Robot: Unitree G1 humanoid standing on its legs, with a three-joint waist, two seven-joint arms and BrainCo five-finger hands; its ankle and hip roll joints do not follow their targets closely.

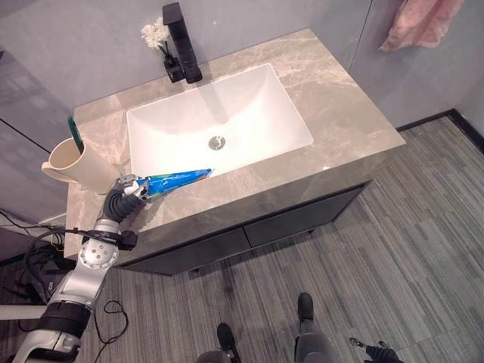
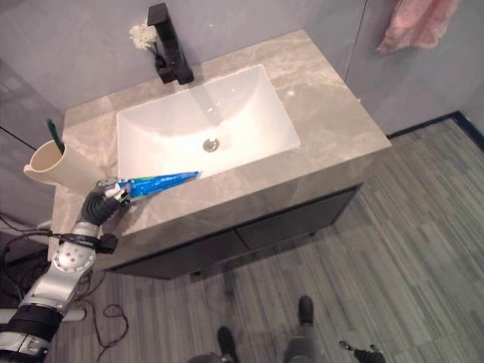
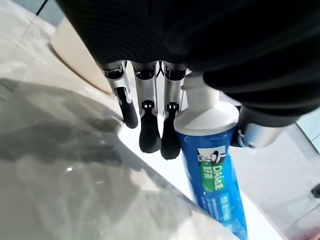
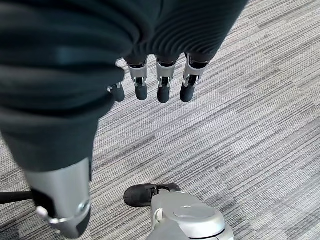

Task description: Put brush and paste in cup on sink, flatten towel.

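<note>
The room has a grey wall (image 1: 76, 45) behind and a floor (image 1: 393, 249) of grey striped planks. Against the wall stands a dark cabinet (image 1: 302, 215) with a grey marble surface (image 1: 333, 106) on top. In the surface sits a white rectangular sink (image 1: 249, 113), and a black faucet (image 1: 181, 41) rises at its back edge, with small white flowers (image 1: 153, 34) beside it. A pink towel (image 1: 420, 23) hangs on the wall, well apart from the sink. At the near left corner of the surface stands a cream cup (image 1: 76, 162), and a green brush (image 1: 75, 130) is already inside it. Just beside the cup, my left hand (image 1: 125, 197) holds the blue paste tube (image 1: 178, 181), fingers (image 3: 150, 135) curled around its white cap end; the tube points toward the sink. My right hand (image 4: 155, 85) hangs over the floor with relaxed fingers, grasping nothing.
</note>
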